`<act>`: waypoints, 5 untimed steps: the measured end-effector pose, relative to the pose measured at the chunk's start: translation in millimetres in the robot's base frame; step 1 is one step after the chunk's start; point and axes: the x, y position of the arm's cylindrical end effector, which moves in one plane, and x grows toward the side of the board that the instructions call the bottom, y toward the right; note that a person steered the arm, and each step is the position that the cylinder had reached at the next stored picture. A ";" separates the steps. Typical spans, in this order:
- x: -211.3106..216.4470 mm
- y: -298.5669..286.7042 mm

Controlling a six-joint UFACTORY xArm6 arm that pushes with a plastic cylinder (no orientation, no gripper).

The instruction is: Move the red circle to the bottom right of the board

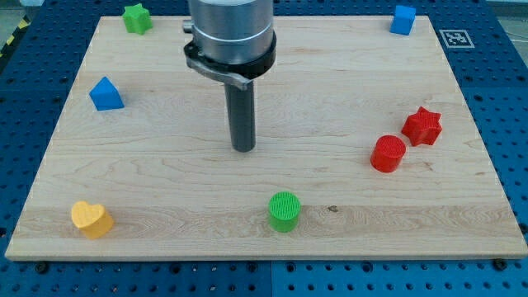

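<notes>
Seven blocks on counter (pixel 165 165): two red, including red circle (pixel 388 153), two green, two blue, one yellow. No gripper fitted; tip (pixel 243 149) touches nothing.

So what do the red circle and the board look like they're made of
The red circle looks like matte plastic, likely 3D-printed: fine ridges line its top. The board looks like pale wood with a smooth finish: grain streaks and a small dark knot show.

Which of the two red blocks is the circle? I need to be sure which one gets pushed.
The red circle is the round cylinder, lower and nearer the view's left. The red star beside it has points. My tip stands well to their left.
</notes>
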 end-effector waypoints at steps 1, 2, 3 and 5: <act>-12.0 28.2; -21.8 61.6; -23.2 103.8; -18.3 161.4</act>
